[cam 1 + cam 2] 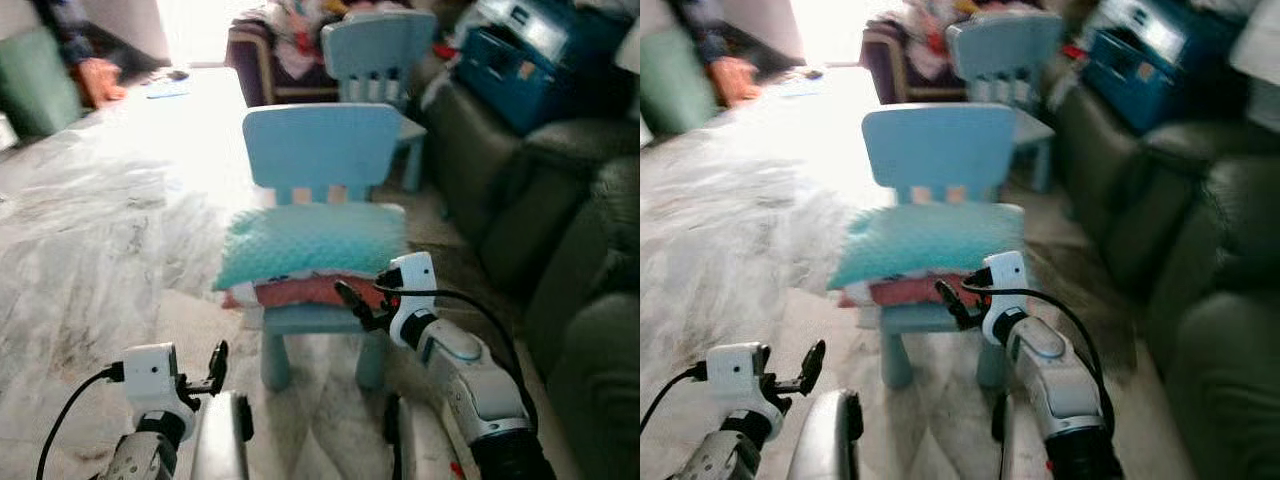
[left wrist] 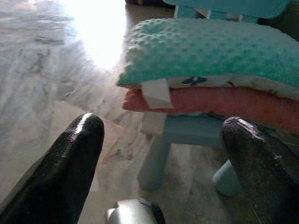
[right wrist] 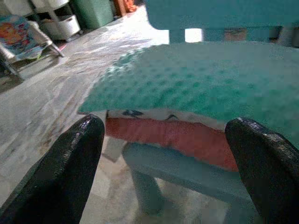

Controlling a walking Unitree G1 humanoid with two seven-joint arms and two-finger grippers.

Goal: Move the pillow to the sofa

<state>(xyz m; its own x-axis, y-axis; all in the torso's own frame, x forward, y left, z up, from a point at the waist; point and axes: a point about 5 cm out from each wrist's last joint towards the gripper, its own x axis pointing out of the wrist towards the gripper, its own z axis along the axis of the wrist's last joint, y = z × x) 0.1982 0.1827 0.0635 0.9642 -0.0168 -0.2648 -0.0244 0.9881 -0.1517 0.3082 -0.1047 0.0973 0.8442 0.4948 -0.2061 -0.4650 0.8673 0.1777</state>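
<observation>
The teal dimpled pillow [image 1: 312,243] lies on the seat of a small light-blue child's chair [image 1: 322,150], on top of a coral-pink cushion [image 1: 305,291], with a thin white patterned layer between the two. It overhangs the seat on the robot's left side and is held by nothing, so the move itself has not begun.

The right claw [image 1: 362,302] is raised in front of the chair, just beside the front right corner of the stack at about the level of the pink cushion. Its fingers [image 3: 60,172] are spread wide, and its wrist view looks between them straight at the pillow's edge; it appears close but not yet touching. The left claw [image 1: 214,368] sits lower and nearer the robot, well short of the chair, its fingers [image 2: 70,163] likewise released and spread, aimed at the left corner of the stack.

The dark green sofa [image 1: 560,240] runs along the robot's right, near the chair. A second blue chair [image 1: 378,50] stands behind the first, and a blue case [image 1: 525,60] rests at the sofa's far end.

By my reading, this is the approach stage: reaching and grasping the teal pillow alone, lifting it clear of the pink cushion, turning right, and laying it on the sofa all remain.
</observation>
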